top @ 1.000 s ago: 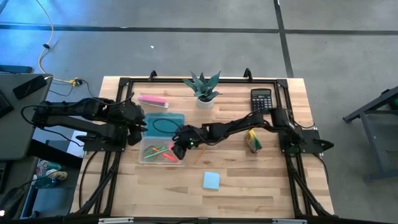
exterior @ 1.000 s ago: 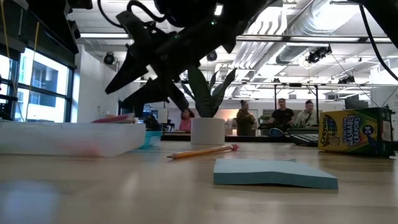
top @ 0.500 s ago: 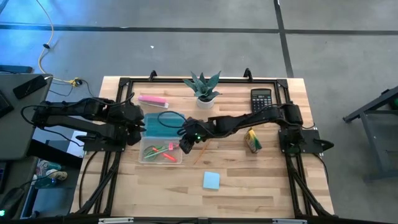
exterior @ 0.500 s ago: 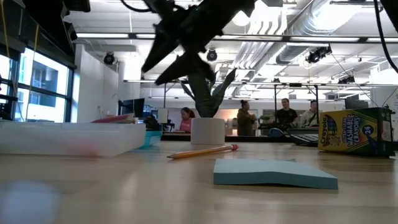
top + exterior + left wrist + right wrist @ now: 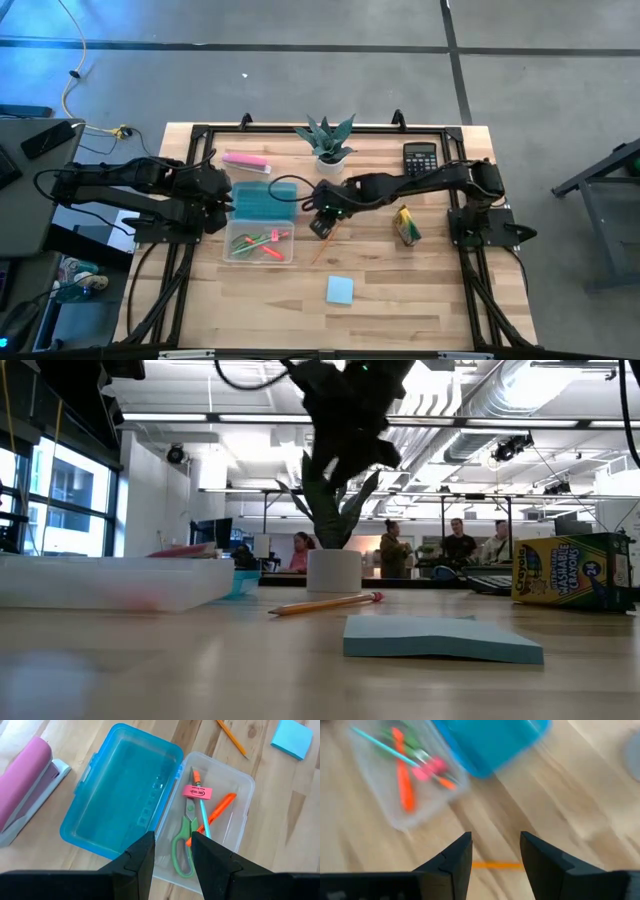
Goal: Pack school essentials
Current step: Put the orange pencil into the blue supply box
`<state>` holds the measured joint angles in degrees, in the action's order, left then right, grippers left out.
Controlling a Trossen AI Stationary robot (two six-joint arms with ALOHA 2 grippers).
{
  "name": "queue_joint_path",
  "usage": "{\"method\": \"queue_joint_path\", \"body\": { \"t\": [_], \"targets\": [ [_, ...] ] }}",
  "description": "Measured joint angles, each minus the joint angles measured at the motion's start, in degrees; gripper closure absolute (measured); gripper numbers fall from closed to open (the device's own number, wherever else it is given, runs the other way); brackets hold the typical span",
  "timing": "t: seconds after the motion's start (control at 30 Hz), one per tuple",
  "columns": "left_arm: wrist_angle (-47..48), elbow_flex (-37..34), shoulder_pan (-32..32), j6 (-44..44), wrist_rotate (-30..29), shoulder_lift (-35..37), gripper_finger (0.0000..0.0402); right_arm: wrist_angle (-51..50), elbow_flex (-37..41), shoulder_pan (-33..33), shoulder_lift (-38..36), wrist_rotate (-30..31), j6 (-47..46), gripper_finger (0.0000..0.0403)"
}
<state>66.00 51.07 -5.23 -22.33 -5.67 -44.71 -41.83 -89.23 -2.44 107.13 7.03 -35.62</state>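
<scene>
right gripper: spread, empty, above worktop | pencil just beneath | case to its left

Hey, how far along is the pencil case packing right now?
Done: the green-handled scissors, pink eraser, teal pencil and an orange marker lie in the open clear case. In hand: nothing; the right gripper hovers open over the orange pencil. Left: that pencil, the blue sticky-note pad and the crayon box.
</scene>
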Motion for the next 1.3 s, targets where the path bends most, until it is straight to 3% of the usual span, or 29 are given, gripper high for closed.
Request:
{"method": "queue_joint_path", "body": {
  "t": [0.27, 0.57, 0.73, 1.0, 1.3],
  "targets": [
    [0.01, 0.00, 0.02, -0.36, -0.64, -0.01, 0.0284, -12.58, 0.00, 3.16, 0.02, -2.78, 9.59, 0.0247],
    [-0.01, 0.00, 0.02, -4.67, -1.38, 0.00, 0.0284, -13.68, 0.07, 4.35, 0.07, -7.49, 43.27, 0.0227],
    [-0.01, 0.00, 0.02, -6.38, -1.44, -0.01, 0.0284, -13.87, 0.15, 4.73, 0.80, -8.89, 54.88, 0.0226],
    [-0.03, 0.00, 0.00, -8.43, -1.50, 0.01, 0.0284, -12.82, 0.15, 4.73, 6.29, -8.60, 63.93, 0.0226],
    [-0.03, 0.00, 0.01, -9.22, -2.63, 0.01, 0.0284, -11.63, 0.15, 4.97, 11.51, -6.63, 64.62, 0.0226]
  ]
}}
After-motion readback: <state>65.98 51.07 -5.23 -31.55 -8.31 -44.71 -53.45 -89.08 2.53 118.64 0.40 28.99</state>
